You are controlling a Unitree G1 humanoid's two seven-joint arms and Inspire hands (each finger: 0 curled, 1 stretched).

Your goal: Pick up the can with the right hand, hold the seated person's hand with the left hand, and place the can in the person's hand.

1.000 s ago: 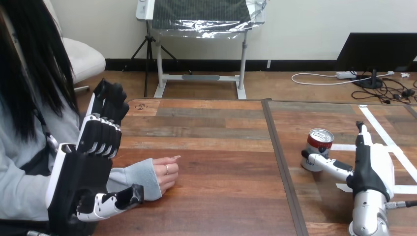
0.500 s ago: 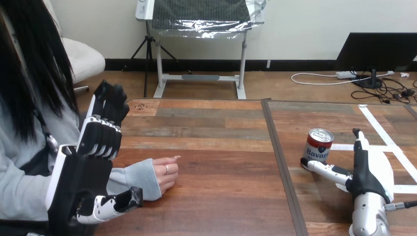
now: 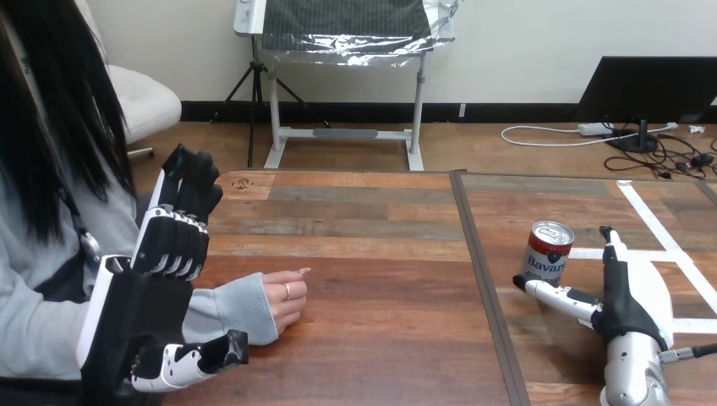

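Two hands are in play, and neither grips anything. The right hand (image 3: 630, 296) lies low over the right part of the counter (image 3: 372, 254), spread wide: its fingers (image 3: 610, 245) reach straight ahead and its thumb (image 3: 554, 293) stretches out to the left. The can (image 3: 548, 252) stands upright on the counter in that open span, just beyond the thumb and apart from the fingers. The thumb's tip sits right at the can's base; whether it touches cannot be told.

The left hand (image 3: 139, 309) is raised at the counter's left edge, palm side toward the camera, fingers (image 3: 173, 241) nearly straight and pointing up, thumb (image 3: 199, 359) jutting out low to the right. It holds nothing. The person's hand (image 3: 283, 298) rests on the counter just right of it, loosely curled, with the grey sleeve (image 3: 228, 313) running back toward the left hand. The thumb's tip is close under the sleeve; contact cannot be judged.

Much bare wood lies between the person's hand and the can, which are well apart. A dark seam (image 3: 484, 288) runs front to back between them, with the can on its right. White tape lines (image 3: 655, 224) cross the planks around the right hand.
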